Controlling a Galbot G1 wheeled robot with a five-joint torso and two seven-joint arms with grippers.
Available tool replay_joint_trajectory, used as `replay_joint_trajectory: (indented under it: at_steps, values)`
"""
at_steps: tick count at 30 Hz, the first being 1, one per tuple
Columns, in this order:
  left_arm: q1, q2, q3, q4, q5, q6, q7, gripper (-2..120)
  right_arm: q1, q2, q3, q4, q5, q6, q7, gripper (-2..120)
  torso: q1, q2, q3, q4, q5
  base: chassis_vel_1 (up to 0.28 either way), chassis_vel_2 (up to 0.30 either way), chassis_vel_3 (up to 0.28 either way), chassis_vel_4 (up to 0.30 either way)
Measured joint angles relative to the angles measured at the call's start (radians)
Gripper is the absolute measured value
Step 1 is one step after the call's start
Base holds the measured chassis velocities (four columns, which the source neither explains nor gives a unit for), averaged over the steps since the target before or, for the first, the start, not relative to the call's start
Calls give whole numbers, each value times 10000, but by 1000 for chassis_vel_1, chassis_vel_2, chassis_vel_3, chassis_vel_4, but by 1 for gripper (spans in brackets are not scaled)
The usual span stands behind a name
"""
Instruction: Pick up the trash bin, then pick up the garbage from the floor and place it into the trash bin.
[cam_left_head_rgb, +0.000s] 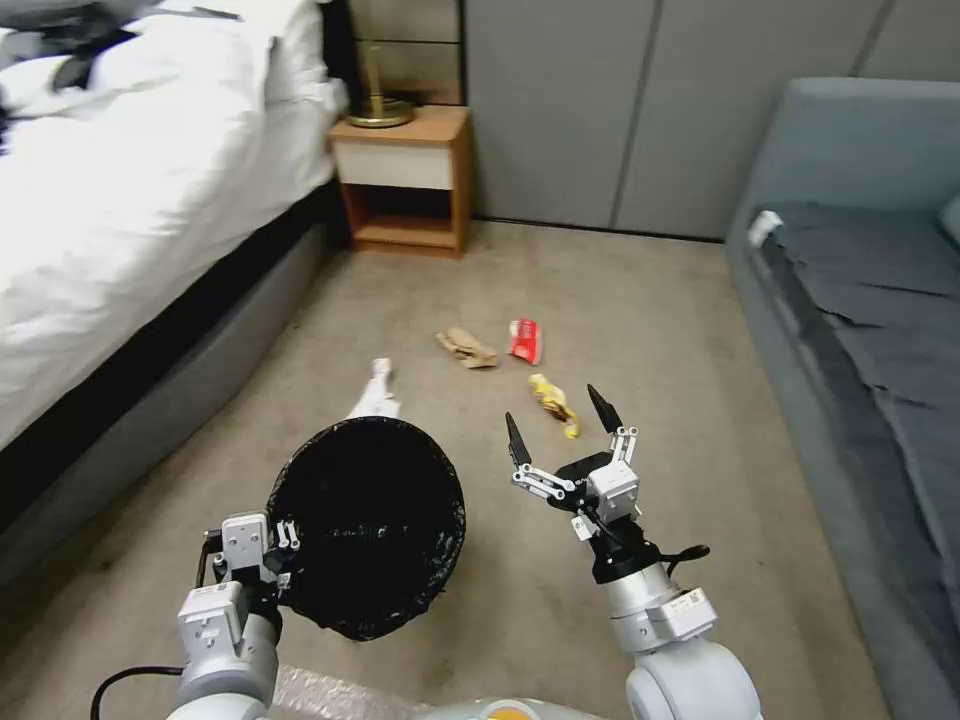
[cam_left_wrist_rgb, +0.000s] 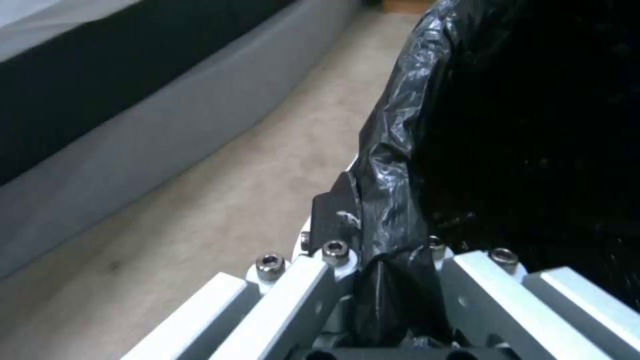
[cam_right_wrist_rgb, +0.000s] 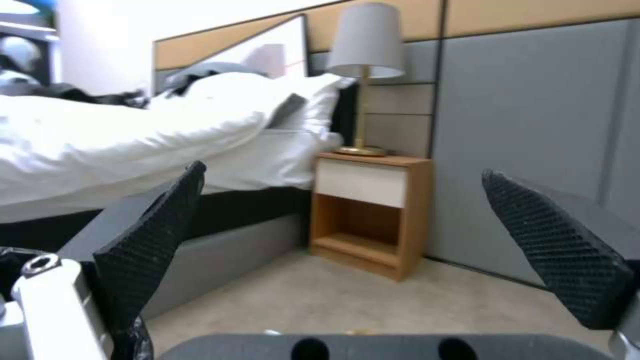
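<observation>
So the left pincer (cam_left_head_rgb: 285, 548) is pinching the near rim of the round white plastic trash bin with the glossy black bag liner (cam_left_head_rgb: 368, 525), holding it up off the beige carpet floor (cam_left_head_rgb: 620, 300). The bin is tipping so its mouth is facing up toward the head camera. In the left wrist view the crinkled black liner (cam_left_wrist_rgb: 400, 165) is sitting squeezed between the two metal finger bars.

Counting litter on the floor, all of it beyond the bin toward the wooden nightstand (cam_left_head_rgb: 405, 180): four pieces.
- one white crumpled tissue (cam_left_head_rgb: 377, 395), just past the bin's far rim, long axis pointing away from the bin toward the nightstand
- one brown crumpled paper bag (cam_left_head_rgb: 466, 347), farther from the bin, lying slantwise
- one red snack wrapper (cam_left_head_rgb: 525, 340), just beside the paper bag on the side away from the bed, standing roughly lengthwise toward the far wall
- one yellow snack wrapper (cam_left_head_rgb: 555, 403), closer to the bin than the red one, long axis running diagonally

The right pincer (cam_left_head_rgb: 562, 425) is hovering beside the bin, on the side toward the grey sofa (cam_left_head_rgb: 860, 300), with its two black fingertips spread wide and the yellow wrapper showing right between them. It's gripping nothing.

One white bed (cam_left_head_rgb: 130, 200) is running along the bin's other side, and one lamp with a brass base (cam_left_head_rgb: 380, 110) is sitting on the nightstand.
</observation>
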Motion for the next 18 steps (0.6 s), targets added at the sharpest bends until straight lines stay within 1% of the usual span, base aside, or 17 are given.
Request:
replay_joint_trajectory:
  at_steps: [18]
  values:
    - [-22,-7,-49,1,-22,3,3,1,12,15,10,-62,26,52,-34,100,0,0,0,-1,0,121,127,124,125]
